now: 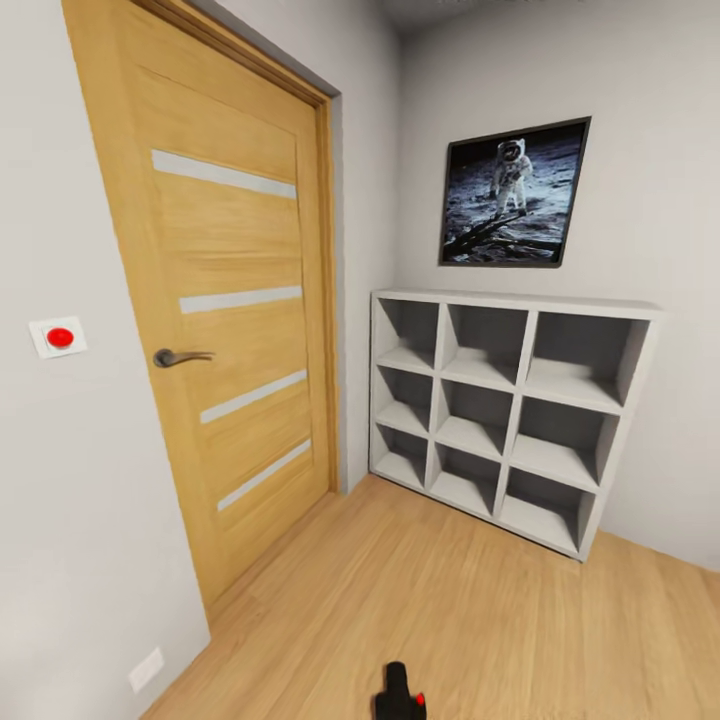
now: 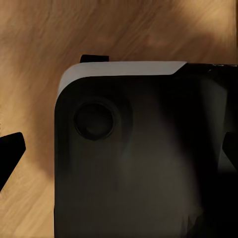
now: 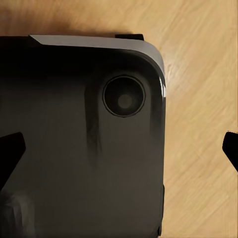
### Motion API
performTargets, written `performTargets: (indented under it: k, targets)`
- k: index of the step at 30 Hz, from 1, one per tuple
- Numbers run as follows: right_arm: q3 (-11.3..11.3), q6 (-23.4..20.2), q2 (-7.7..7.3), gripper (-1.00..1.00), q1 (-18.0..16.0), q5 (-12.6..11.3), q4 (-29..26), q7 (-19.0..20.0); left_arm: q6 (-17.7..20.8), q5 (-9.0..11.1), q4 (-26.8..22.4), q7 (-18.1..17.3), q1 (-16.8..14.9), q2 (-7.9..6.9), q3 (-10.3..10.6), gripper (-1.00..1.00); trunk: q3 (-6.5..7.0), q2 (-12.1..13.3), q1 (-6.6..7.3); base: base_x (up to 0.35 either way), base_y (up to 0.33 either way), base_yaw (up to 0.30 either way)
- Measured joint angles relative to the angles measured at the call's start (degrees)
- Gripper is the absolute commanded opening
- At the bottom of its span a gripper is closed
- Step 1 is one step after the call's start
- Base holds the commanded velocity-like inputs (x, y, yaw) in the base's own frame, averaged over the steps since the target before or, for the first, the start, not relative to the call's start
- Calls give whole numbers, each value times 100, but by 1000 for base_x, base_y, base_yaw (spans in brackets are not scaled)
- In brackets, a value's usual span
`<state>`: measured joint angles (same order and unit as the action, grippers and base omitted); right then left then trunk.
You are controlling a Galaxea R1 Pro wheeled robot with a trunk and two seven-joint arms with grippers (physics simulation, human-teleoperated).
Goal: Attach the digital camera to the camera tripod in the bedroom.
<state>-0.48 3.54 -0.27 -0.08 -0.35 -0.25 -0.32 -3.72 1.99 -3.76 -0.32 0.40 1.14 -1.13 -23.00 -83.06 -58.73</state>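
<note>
With both grippers' fingers spread over the robot's dark base [image 2: 139, 163] and holding nothing, I am judging the robot risks wandering: facing the white cubby shelves [image 1: 510, 420], no camera is appearing, and only the tripod's black head shows in front of them.

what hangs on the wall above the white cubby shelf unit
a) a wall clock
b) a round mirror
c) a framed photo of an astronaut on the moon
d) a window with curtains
c: in the head view a dark-framed picture of an astronaut in a white suit on a grey lunar surface hangs on the wall directly above the white nine-compartment cubby shelf unit, to the right of the light wooden door.
</note>
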Motion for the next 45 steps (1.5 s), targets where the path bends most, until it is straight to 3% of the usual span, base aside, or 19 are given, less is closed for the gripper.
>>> performTargets:
  k: [45]
  targets:
    - [8,0,0,100,0,2,0,0,0,0,0,0,0,0,1,100,0,0,0,0,0,-240]
